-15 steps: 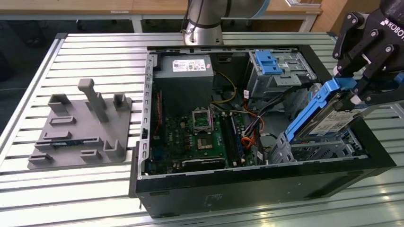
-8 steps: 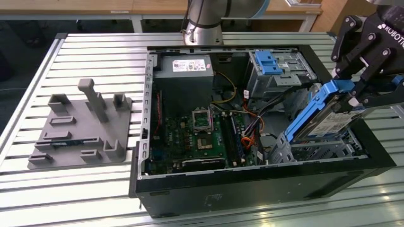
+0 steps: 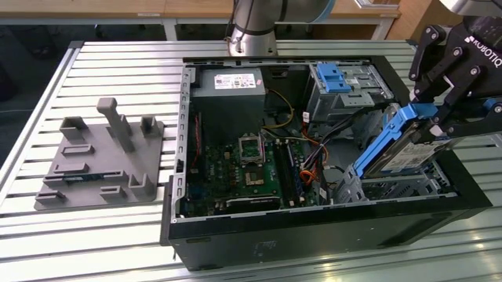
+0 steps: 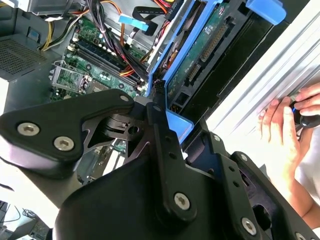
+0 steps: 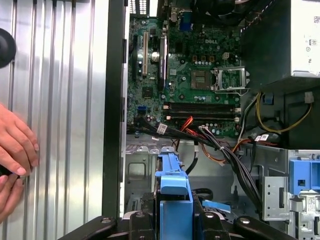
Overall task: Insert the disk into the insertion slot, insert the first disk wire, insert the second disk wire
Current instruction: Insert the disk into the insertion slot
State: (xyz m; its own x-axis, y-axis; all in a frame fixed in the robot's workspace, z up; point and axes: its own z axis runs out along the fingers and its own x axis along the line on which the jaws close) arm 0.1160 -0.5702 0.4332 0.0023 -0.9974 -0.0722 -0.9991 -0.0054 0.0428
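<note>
end effector: we see the black end effector [image 3: 436,120] at the exterior view's right, clenched on the upper end of the disk. its fingers [image 4: 165,145] press on the blue frame from two sides.
disk: the disk [image 3: 401,154] is tilted, with the label side up. its lower end is down at the insertion slot and its upper end is raised above the case edge. in the second wrist view we see its green underside [image 4: 202,47], and in the first wrist view its blue edge [image 5: 172,185].
insertion slot: the low perforated silver insertion slot [image 3: 408,187] sits in the case at the exterior view's right, just under the disk. we cannot tell how deep the disk sits in it.
wires: a bundle of black and orange wires [image 3: 314,157] lies between the motherboard [image 3: 251,170] and the slot. we cannot tell if any end is plugged.
case: the open computer case [image 3: 314,232] lies on the slatted bench [image 3: 117,59].
others: a grey fixture [image 3: 98,164] stands on the bench beside the case. a person's hand [image 4: 280,125] is over the bench, just outside the case wall.
</note>
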